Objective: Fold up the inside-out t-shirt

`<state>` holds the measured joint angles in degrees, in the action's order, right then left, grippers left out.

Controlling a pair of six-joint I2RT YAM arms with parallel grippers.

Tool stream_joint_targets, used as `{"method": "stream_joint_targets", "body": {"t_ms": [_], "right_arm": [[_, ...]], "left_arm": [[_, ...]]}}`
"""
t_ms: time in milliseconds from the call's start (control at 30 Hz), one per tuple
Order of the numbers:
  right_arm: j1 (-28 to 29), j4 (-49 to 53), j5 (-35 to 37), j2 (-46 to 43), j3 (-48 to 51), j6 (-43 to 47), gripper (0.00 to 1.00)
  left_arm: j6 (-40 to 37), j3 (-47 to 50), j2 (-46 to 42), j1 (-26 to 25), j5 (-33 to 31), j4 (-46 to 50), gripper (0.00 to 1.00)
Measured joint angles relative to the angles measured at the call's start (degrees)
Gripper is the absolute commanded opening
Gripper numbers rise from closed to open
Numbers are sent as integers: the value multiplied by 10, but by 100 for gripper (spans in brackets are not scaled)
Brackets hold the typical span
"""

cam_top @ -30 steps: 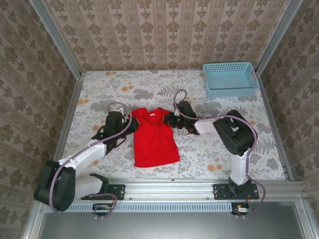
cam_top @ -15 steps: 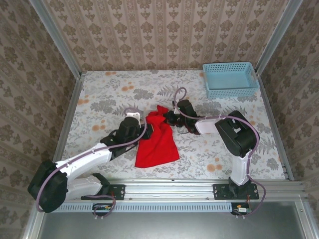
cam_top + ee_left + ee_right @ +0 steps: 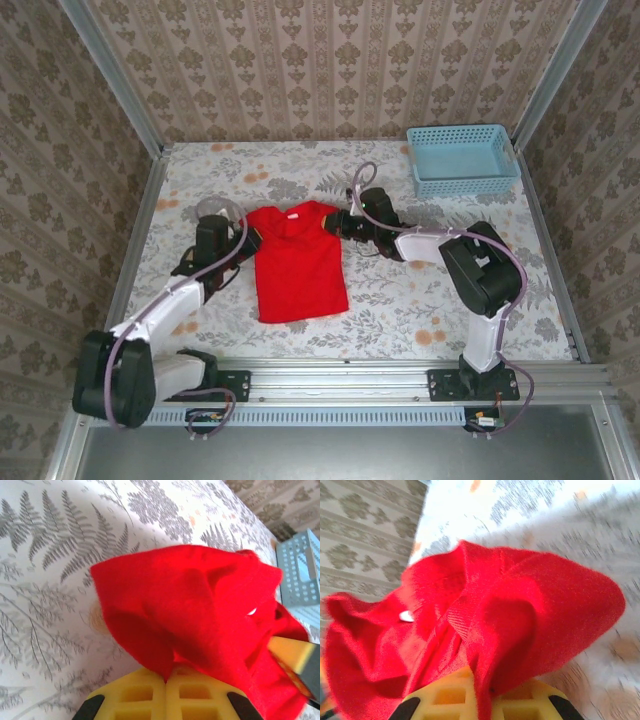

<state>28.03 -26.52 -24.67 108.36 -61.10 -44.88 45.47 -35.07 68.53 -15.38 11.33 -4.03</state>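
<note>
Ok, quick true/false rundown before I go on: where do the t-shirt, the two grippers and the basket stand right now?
1. The left gripper and the right gripper are both shut on the red t-shirt. True.
2. The red t-shirt lies inside the light-blue basket. False: the grippers hold its far end up over the table, well apart from the basket.
3. The grippers hold the t-shirt at its far end, one at each corner. True.
4. The basket sits at the table's near left corner. False: it sits at the far right corner.
</note>
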Motion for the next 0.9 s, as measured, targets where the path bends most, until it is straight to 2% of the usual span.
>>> {"method": "stream_joint_targets", "body": {"t_ms": [167, 267, 333, 467, 600, 700, 800, 900], "right_arm": [[-23, 24, -12, -1, -115, 32, 0], [-30, 27, -13, -20, -151, 54, 0], [-31, 30, -14, -46, -149, 68, 0], [-22, 19, -14, -104, -81, 91, 0], [5, -8, -8, -142, 56, 99, 0], [37, -21, 5, -145, 169, 94, 0], [61, -13, 19, -152, 242, 86, 0], [64, -5, 40, -188, 269, 85, 0]], "left_arm": [[-1, -128, 71, 50, 50, 0, 0], [-6, -176, 61, 65, 70, -16, 0], [-15, -175, 28, 58, 75, -24, 0], [-27, -90, -79, -3, 69, -43, 0], [-28, 67, -182, -80, 52, -45, 0], [-18, 156, -218, -125, 36, -21, 0], [-2, 197, -240, -167, 25, -11, 0], [12, 198, -249, -192, 16, -14, 0]]}}
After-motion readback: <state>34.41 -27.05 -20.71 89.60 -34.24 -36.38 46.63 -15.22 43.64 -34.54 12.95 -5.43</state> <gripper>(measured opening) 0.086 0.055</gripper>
